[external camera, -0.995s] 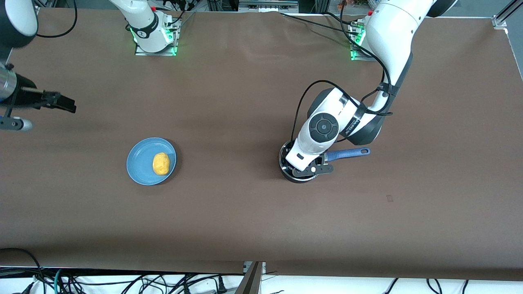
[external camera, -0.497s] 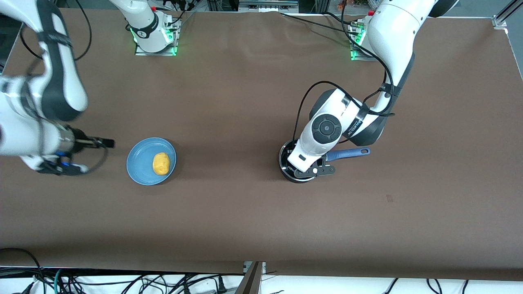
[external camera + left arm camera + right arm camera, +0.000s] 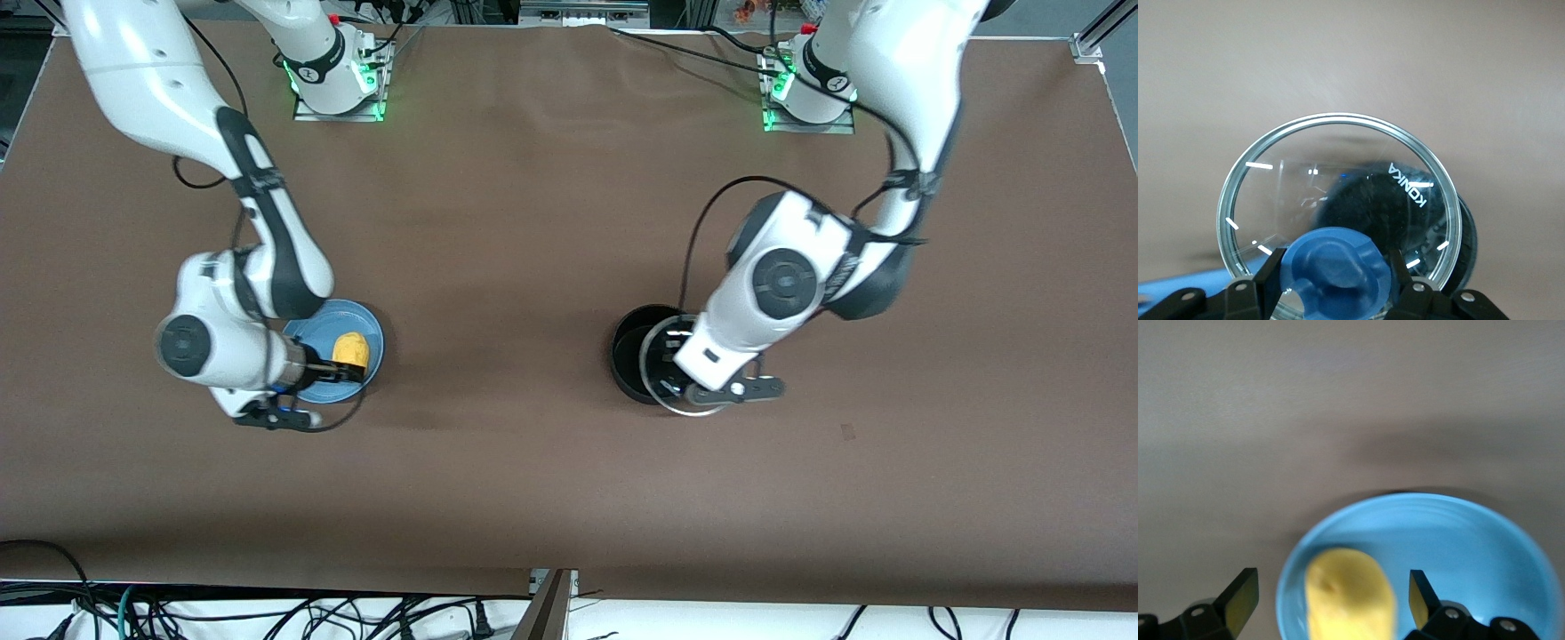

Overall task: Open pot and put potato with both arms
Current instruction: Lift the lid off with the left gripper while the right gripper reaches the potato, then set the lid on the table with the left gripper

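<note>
Right gripper (image 3: 1328, 603): jaws wide apart, nothing held. The potato (image 3: 1350, 595) sits between the two fingers (image 3: 1239, 600) at lower centre of the right wrist view, closer to one finger, no contact visible. Potato is oval; in front view its long axis runs roughly up-down in the frame, w/ the potato (image 3: 351, 349) at centre-left of the frame, lying on the blue plate (image 3: 366, 320). Right gripper (image 3: 333, 372) is low over the plate's nearer rim.

Left gripper (image 3: 1331, 293): jaws about two-thirds open, closed on the blue knob (image 3: 1335, 267) of the glass lid (image 3: 1305, 193), at bottom centre of the left wrist view. Lid is held roughly level, clear of the pot (image 3: 1466, 230), which shows through and past the glass, offset to one side. In front view, right of centre, the left gripper (image 3: 702, 387) holds the lid (image 3: 662, 396) partly over the pot (image 3: 629, 342), overlapping its rim on the side toward the left arm's end of the table (image 3: 533, 222). Pot is open, interior black. Pot handle is hidden under the arm.
</note>
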